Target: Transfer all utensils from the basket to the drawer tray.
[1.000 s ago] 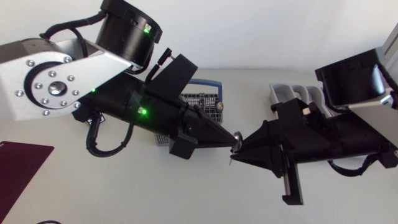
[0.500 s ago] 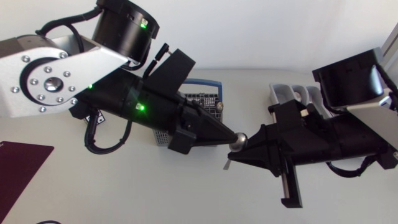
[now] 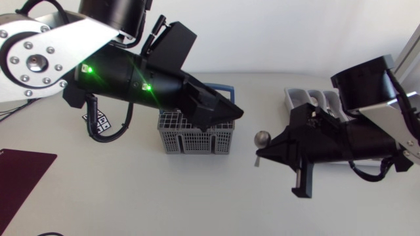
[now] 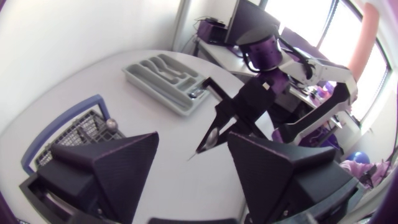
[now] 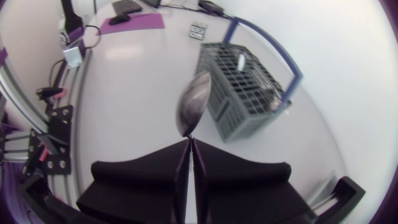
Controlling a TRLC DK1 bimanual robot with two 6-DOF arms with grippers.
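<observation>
- Head view: the right gripper (image 3: 261,152) is pinching the one spoon (image 3: 262,137) by its handle. The bowl sticks out past the fingertips, over bare table between the basket (image 3: 195,141) and the drawer tray (image 3: 303,98). The left gripper (image 3: 231,113) hangs over the basket's corner, apart from the spoon.
- A second ago both grippers met on that spoon mid-table. Now the left one has pulled back over the basket, and the right one has the spoon alone, a bit nearer the tray.
- Left wrist view: the left gripper's fingers (image 4: 118,162) are spread wide with nothing between them. The spoon is out ahead in the other arm's grip. I count one tray, one basket, and one round-topped utensil (image 4: 112,124) standing in the basket.
- Right wrist view: the fingers are pressed together on the spoon's handle, with the bowl just ahead of the tips. The basket is beyond it, and two utensils show inside: a pale handle (image 5: 238,62) and the round-topped one.
</observation>
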